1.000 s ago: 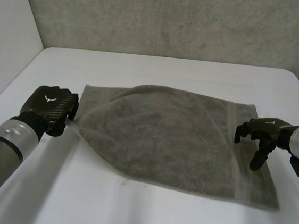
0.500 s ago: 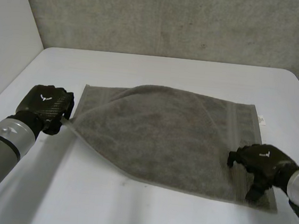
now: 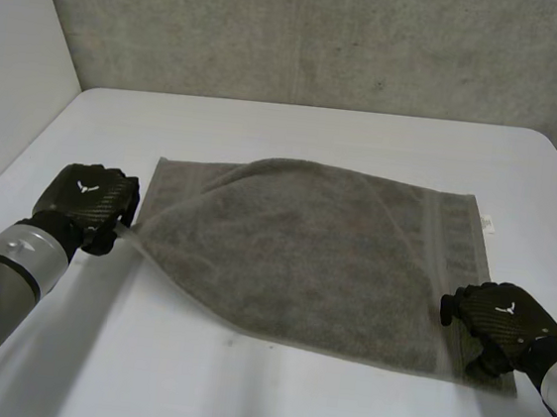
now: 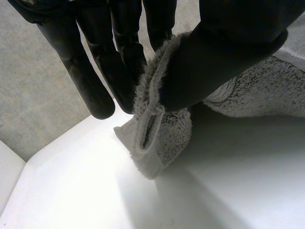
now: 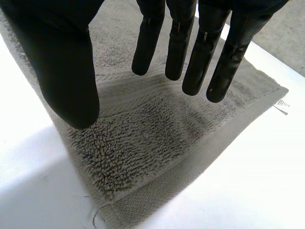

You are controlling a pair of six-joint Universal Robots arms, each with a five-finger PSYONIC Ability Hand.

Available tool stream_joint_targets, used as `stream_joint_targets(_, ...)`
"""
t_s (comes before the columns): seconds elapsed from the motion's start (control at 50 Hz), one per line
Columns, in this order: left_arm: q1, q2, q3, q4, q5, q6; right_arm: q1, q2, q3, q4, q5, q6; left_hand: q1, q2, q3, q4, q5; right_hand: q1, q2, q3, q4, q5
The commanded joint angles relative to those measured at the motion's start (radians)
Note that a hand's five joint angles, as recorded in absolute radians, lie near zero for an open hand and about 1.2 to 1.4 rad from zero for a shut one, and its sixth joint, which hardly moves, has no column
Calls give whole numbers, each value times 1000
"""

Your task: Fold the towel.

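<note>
While the grey rectangular terry towel lies spread on the white table in the head view, the black left hand sits at a corner of one short end. From its fingertips the cloth slopes down in a slack ridge toward the towel's middle. The black right hand is over the near corner of the opposite end.

Seen from the left wrist, the left hand is clamped on the towel. Its thumb presses the hemmed corner against the fingers, and the tip of that corner hangs past them, clear of the table. The bite looks shallow to me, so a sharp pull could slide the hem out from under the thumb and drop that end.

Seen from the right wrist, the right hand has its fingers straight and apart from the thumb, gripping nothing. The towel's corner lies beneath the palm. I cannot tell whether the fingertips touch it. If they close short of the hem, they may catch only pile or shove the corner away. If only one end is held when the lift begins, the fold would likely run skewed.
</note>
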Motion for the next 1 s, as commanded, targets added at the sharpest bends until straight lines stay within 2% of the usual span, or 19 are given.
stream_joint_targets(0.02,0,-8,0,0,0,-2,-7,53,-3,-29,-12,-2,209,182,181,179,191,25,117,114,117,140)
stream_joint_targets(0.22,0,-16,1,0,0,-2,-7,74,-9,-35,-11,-22,209,182,181,179,191,28,120,117,120,143)
stream_joint_targets(0.36,0,-19,3,1,0,-2,-5,96,-21,-61,-8,-27,209,182,181,179,191,169,261,258,261,284)
stream_joint_targets(0.64,0,-22,4,1,0,-2,-5,120,-48,-70,-3,-28,209,182,181,179,191,225,317,314,317,340)
stream_joint_targets(0.74,0,-20,4,0,0,-2,-1,134,-63,-73,-2,-28,209,182,181,179,191,339,431,428,431,454)
stream_joint_targets(0.78,0,-22,4,0,0,-2,1,137,-72,-75,-2,-27,209,182,181,179,191,503,595,592,595,618)
stream_joint_targets(0.8,0,-22,4,0,0,-2,1,137,-72,-75,-2,-27,209,182,181,179,191,504,596,593,596,619)
stream_joint_targets(0.84,0,-22,4,0,0,-2,1,137,-81,-76,-2,-24,209,182,181,179,191,707,799,796,799,822)
stream_joint_targets(1.0,2,-22,3,0,0,-2,1,160,-101,-70,0,-22,209,182,181,179,191,708,800,797,800,823)
